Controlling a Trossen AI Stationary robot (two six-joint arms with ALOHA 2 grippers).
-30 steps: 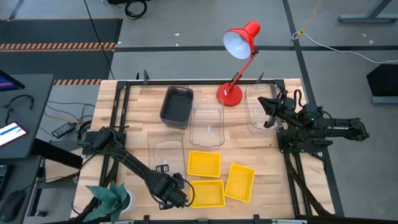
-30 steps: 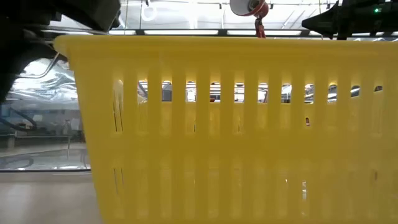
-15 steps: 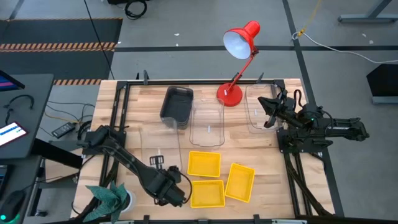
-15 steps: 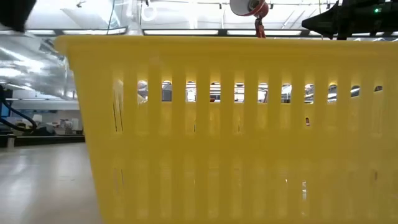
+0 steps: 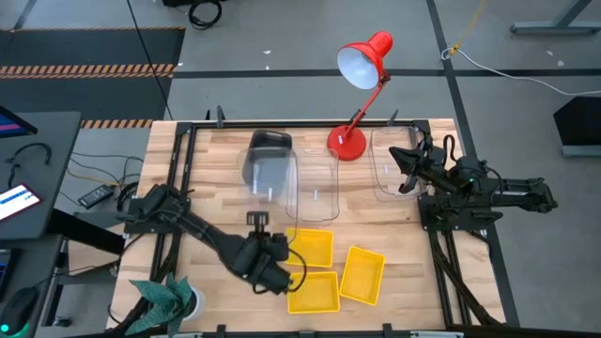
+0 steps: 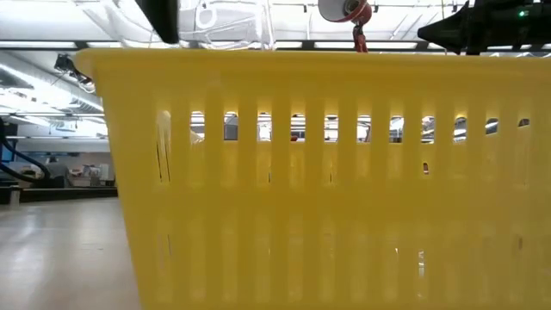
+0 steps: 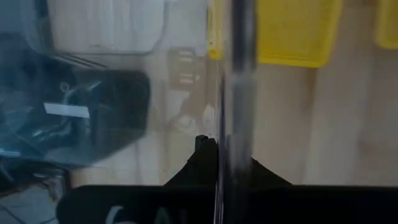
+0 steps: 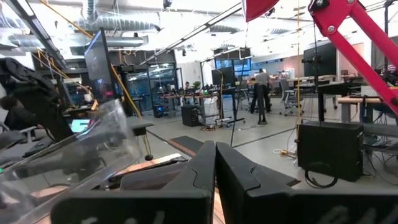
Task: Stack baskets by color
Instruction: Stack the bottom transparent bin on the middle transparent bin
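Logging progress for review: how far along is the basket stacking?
Done: the dark grey baskets look piled together. In hand: the left gripper holds a clear basket raised. Left: two clear baskets and three yellow baskets lie unstacked. The right gripper waits.

Two matte black jointed arms show in the high view: the left arm (image 5: 202, 235) at lower left, the right arm (image 5: 488, 191) at right, with looped black cables. Each wrist view shows black tapered fingers (image 8: 205, 163); faint pale lettering marks the left hand's (image 7: 217, 155) body.
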